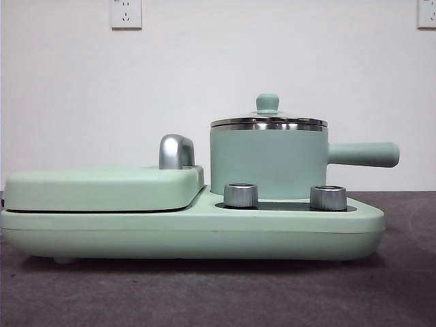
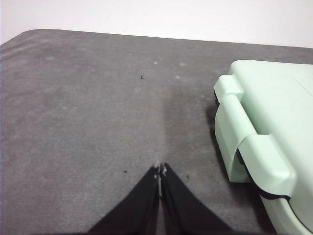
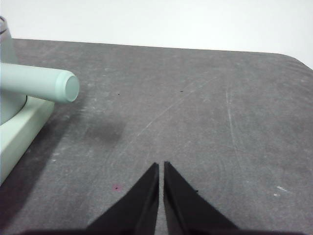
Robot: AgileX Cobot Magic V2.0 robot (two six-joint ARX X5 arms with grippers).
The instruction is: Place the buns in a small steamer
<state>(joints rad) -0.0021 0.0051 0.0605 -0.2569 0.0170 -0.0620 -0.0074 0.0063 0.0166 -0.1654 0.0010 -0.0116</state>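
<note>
The small steamer, a mint-green round pot with a steel rim, stands on the right side of a mint-green cooker base with its lid on and its straight handle pointing right. The handle also shows in the right wrist view. The buns are out of view. My left gripper is shut and empty over the bare grey table, beside the cooker's griddle end. My right gripper is shut and empty over the table, off the steamer handle's tip.
A flat mint-green lidded griddle with a silver handle takes the cooker's left half. Two silver knobs stand on the cooker's front. Grey table lies around it, a white wall behind.
</note>
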